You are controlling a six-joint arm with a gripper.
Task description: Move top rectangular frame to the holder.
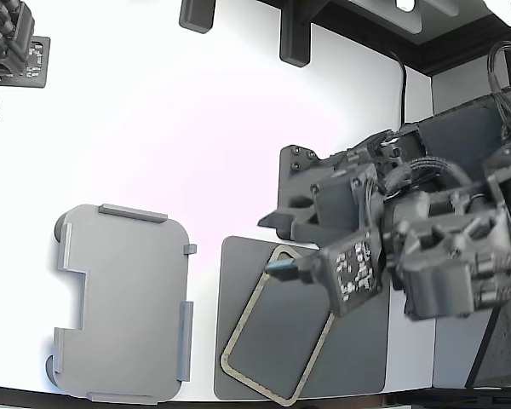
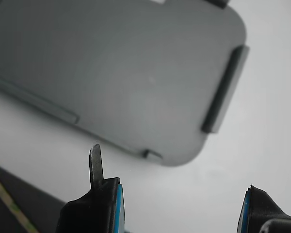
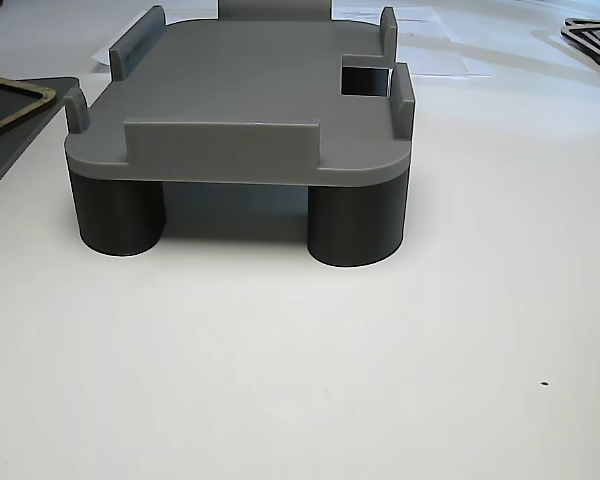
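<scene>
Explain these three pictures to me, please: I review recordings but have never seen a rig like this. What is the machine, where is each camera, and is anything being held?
The dark machine on the exterior view's right is a robot arm, seen from above. Its gripper, the two-fingered claw at its tip, hangs over one corner of the rectangular frame, a thin tan outline lying on a dark grey mat. To the exterior view's left, on the white table, stands the holder, a light grey tray with raised tabs.

The wrist view rides on the arm: its fingers are apart with nothing between them, so nothing is held. The holder lies beyond them.

The third camera sits low on the table, showing the holder side-on, raised on round feet.
</scene>
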